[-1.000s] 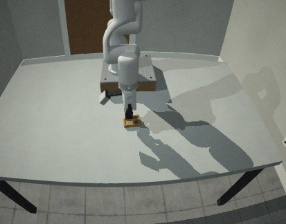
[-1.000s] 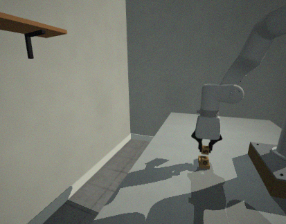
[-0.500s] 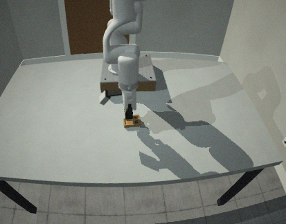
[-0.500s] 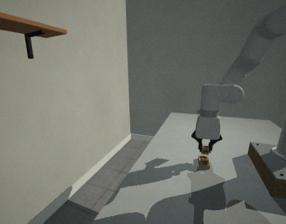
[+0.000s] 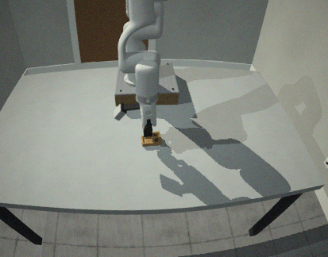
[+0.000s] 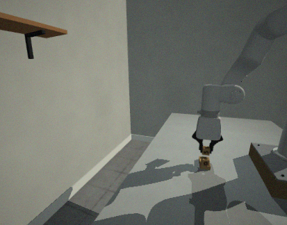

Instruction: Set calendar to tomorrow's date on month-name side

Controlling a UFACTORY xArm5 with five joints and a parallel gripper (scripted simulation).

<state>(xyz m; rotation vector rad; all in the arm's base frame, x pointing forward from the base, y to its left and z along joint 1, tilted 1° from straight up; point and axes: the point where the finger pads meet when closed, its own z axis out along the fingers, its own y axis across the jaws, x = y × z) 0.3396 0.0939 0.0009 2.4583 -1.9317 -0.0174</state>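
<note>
The small wooden calendar tray (image 5: 151, 140) sits in the middle of the table, in front of the arm's base. In the exterior view it shows as a small wooden block (image 6: 204, 163) with a dark digit on its face. My gripper (image 6: 206, 149) points straight down over the tray and is shut on a wooden digit cube (image 6: 206, 150), held a little above the tray. In the top view the gripper (image 5: 148, 131) hides the held cube. The second cube and the digits are too small to read.
The arm's wooden base plate (image 5: 148, 85) stands behind the tray. A small grey block (image 5: 120, 113) lies on the table left of the gripper in the top view. A wall shelf (image 6: 28, 26) hangs high at the left, away from the table.
</note>
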